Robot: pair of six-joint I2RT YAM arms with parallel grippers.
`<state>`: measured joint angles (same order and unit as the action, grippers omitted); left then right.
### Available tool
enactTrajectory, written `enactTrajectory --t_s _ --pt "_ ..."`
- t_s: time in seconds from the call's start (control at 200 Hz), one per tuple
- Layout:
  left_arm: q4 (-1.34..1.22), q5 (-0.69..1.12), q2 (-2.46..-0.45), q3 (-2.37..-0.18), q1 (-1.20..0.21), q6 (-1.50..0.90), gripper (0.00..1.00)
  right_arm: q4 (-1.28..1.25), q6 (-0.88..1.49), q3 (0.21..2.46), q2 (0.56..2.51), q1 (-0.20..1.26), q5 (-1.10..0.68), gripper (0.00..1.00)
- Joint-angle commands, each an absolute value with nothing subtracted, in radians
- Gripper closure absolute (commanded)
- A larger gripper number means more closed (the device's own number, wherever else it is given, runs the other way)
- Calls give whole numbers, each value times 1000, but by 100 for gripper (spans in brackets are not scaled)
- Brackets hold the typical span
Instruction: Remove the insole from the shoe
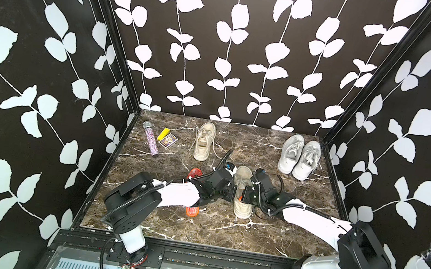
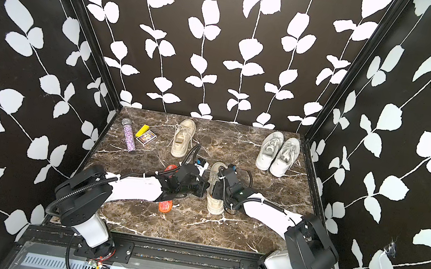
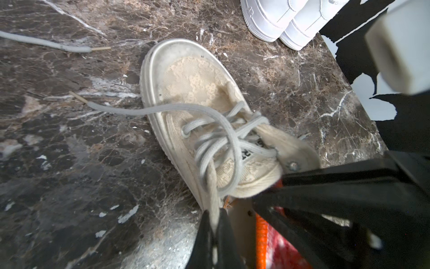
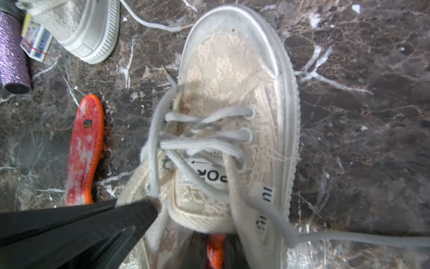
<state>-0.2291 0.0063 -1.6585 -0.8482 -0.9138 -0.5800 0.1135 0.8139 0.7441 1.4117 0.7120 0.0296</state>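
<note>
Shoe (image 1: 243, 175) sitting near centre of table (image 1: 223, 229), toe pointing to 12 o'clock. Left pincer (image 3: 213, 233) clamping together on shoe's collar at its 9 o'clock side. Right pincer (image 4: 216, 256), at 3 o'clock side, gripping orange insole (image 3: 260, 233) showing in the heel opening; loose insole (image 4: 87, 149) lying at shoe's 9 o'clock.

Cream lace-up shoe (image 1: 242, 177) upright on table (image 1: 265, 235), toe toward back wall (image 1: 229, 56), orange insole (image 4: 215, 250) seemingly inside its opening.
</note>
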Motion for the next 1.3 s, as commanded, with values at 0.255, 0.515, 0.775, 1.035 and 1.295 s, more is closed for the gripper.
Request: enactTrajectory --t_s 0.255,0.515,0.775,1.035,1.295 --pt "-178 -6 -1650 -858 -911 -577 100 -186 843 703 1286 704 -63 100" --pt "-163 -6 -1661 -870 -911 -576 100 -311 800 670 1242 715 -101 100" --pt "-154 11 -1688 -882 -912 -576 100 -459 794 584 1165 716 -54 100" --pt "-172 43 -1719 -887 -934 -561 100 -448 894 548 1138 705 101 100" --pt "-148 78 -1728 -922 -1000 -472 100 -451 1009 513 1132 652 163 100"
